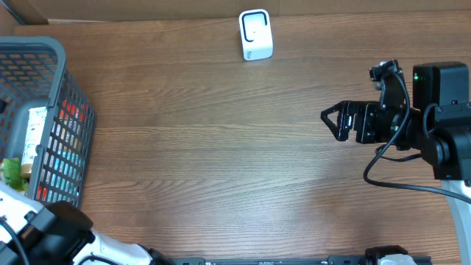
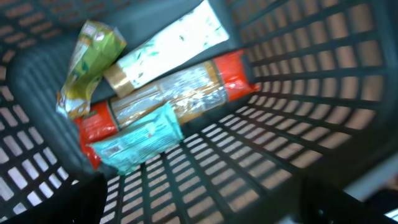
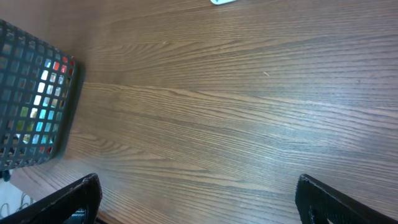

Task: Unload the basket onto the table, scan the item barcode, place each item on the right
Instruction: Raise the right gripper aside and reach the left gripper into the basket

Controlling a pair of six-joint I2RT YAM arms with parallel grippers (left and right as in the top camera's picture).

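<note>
I'm hovering the left gripper (image 2: 202,190) over the basket (image 2: 323,74), jaws wide and empty. In the basket a teal packet (image 2: 137,140) is lying on top of a pasta pack (image 2: 174,93), with a green pouch (image 2: 87,65) and a white tube (image 2: 171,37) beside them. The packet looks light, soft and crinkly, so I'm planning to pinch across its width. The right gripper (image 1: 333,123) is idling well away from the basket, also wide.

Overhead looks straight down on the table (image 1: 221,147) from well up: basket (image 1: 70,66) at nine o'clock, scanner (image 1: 255,34) at twelve. Left wrist is right in close, peering down into that basket onto the packets (image 2: 168,93). Right wrist hangs farther back, facing down over bare wood, basket at nine, scanner's edge at twelve.
</note>
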